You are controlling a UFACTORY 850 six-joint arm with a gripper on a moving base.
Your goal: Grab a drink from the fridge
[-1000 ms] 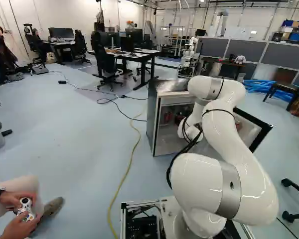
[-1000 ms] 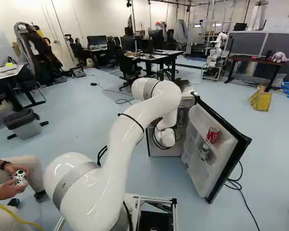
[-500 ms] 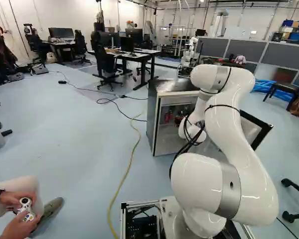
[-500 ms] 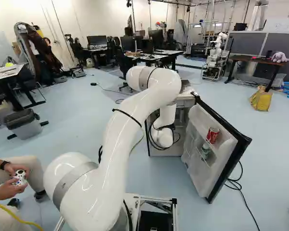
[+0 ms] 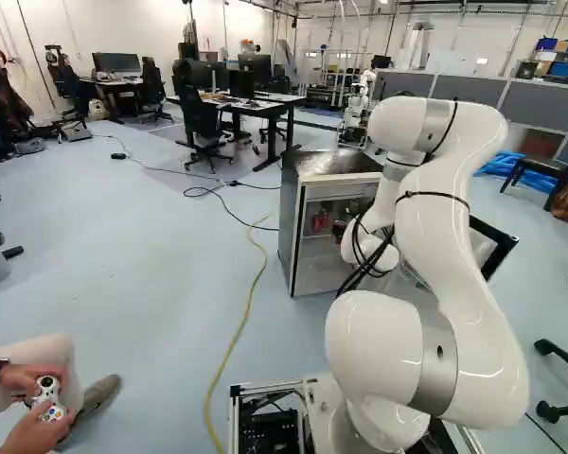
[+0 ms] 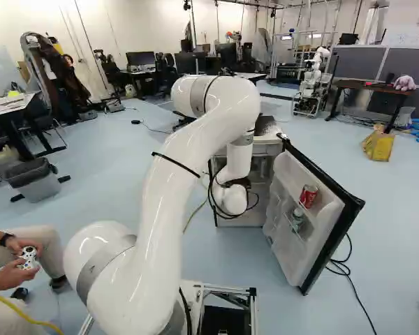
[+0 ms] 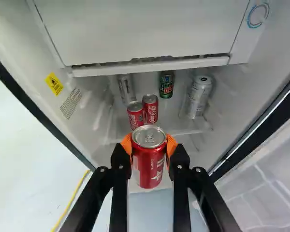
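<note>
Arm (image 6: 167, 216) is raised from the base and bent over toward the open fridge (image 5: 289, 222), its wrist brought close to the opening. At the right of the right base view, the fridge door (image 6: 286, 258) is swung wide. A red can (image 6: 308, 196) is carried on one of its shelves, and a paler container (image 6: 297, 218) is set lower down.

At the opening, the drink is gripped by the pincer (image 5: 341, 230). In the wrist view, a red can with a silver lid (image 7: 149, 162) is pressed from two sides between the orange pads (image 7: 172, 145) of the pincer (image 7: 149, 145), its lid turned toward the camera. Whether it is touched by anything else cannot be told.

Beyond the held can, two more red cans (image 7: 135, 116) are stood side by side in the fridge, close together. Farther in, a green can (image 7: 166, 85) is seen between two silver ones, the slimmer (image 7: 126, 89) beside the red pair and the wider (image 7: 200, 96) by the side wall nearer the door. All are overhung by a white compartment (image 7: 140, 29).

Past the fridge, desks (image 5: 265, 106) and another robot (image 6: 311, 84) are placed across the room.
</note>
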